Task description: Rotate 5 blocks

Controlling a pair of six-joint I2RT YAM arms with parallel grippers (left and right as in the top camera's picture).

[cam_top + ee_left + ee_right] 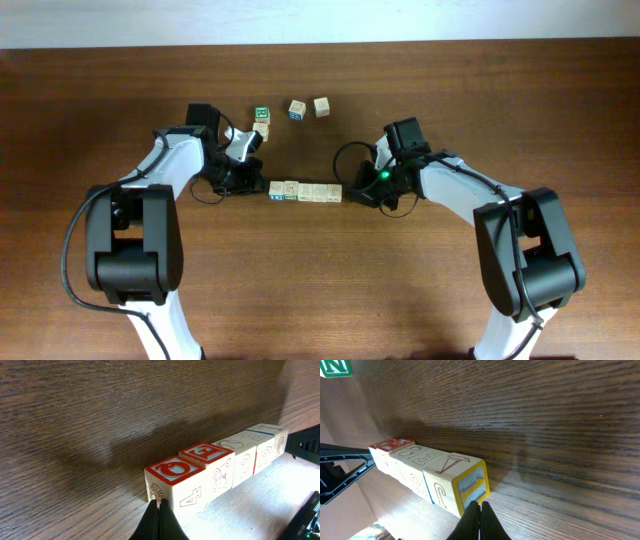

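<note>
On the dark wooden table (480, 90), seen from overhead, the left arm (170, 160) reaches in from the lower left of the frame. The left gripper (255, 186) sits at the left end of a row of five blocks (305, 192) lying across the middle of the picture. In the left wrist view its fingers (159, 515) are pressed together with nothing between them. Their tip is against the bottom corner of the nearest block, the red Q block (175, 482).

Above the row, in the upper middle of the overhead frame, four loose cubes stand apart from it: a green-topped cube (261, 114), a blue-printed cube (297, 110) and two pale cubes (321, 106).

The blocks in the row touch side to side in a straight line. At its right end is the yellow-faced block (465, 485). The right gripper (352, 192) meets that end. The right wrist view shows its fingers (480, 517) also closed tight on nothing, their tip just at the block's yellow face. The right arm (460, 190) comes in from the lower right.
</note>
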